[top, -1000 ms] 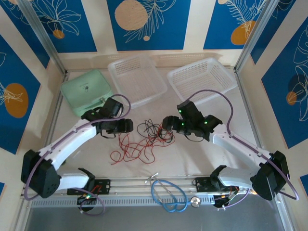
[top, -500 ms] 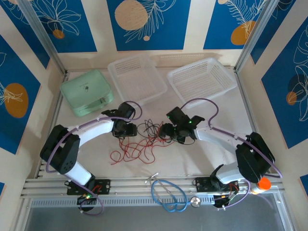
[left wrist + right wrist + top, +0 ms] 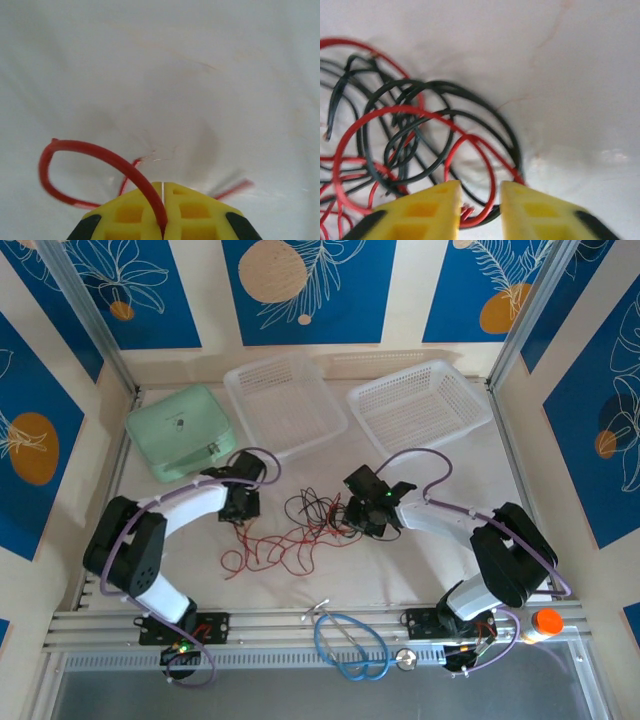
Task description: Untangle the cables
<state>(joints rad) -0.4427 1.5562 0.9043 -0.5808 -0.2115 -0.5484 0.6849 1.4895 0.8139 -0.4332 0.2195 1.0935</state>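
left gripper [image 3: 163,190]: pressed together on a red cable [image 3: 95,150] | right gripper [image 3: 480,195]: narrowly spread, cables [image 3: 402,107] loop between its fingers

My white counter [image 3: 420,560] carries red and black cables [image 3: 300,532] tangled at its middle. At the far edge lie a clear basket [image 3: 285,405] and a white mesh basket [image 3: 420,405] side by side. A mint-green case [image 3: 180,430] lies far left.

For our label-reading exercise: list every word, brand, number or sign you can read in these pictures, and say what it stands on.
No text here can be read.
Small dark mark on the green case: too small to read.
Designs on the wall panels: leaves and circles, no words.
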